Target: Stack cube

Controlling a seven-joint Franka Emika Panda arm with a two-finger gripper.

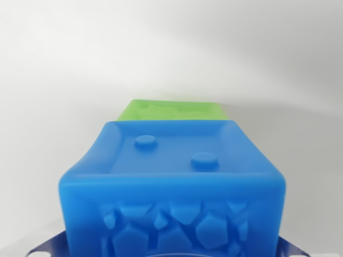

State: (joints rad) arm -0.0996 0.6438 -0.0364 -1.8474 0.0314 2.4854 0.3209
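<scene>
Blue cube: nearest the lens, filling the lower frame; soft-looking, recessed top with two raised studs, near face embossed with faceted stones. Dark blue pieces show at both lower corners, possibly pincer parts; pincer state cannot be told, no fingertips being visible. Green cube: directly behind the blue one, only its top edge showing, touching or just beside it, contact unclear. Tabletop: plain white, bare beyond. Judgement: the blue cube's closeness suggests it is carried or approached for stacking with the green.

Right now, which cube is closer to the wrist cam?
The blue cube: it fills the foreground, two studs on top. The green cube only peeks out behind it.
</scene>
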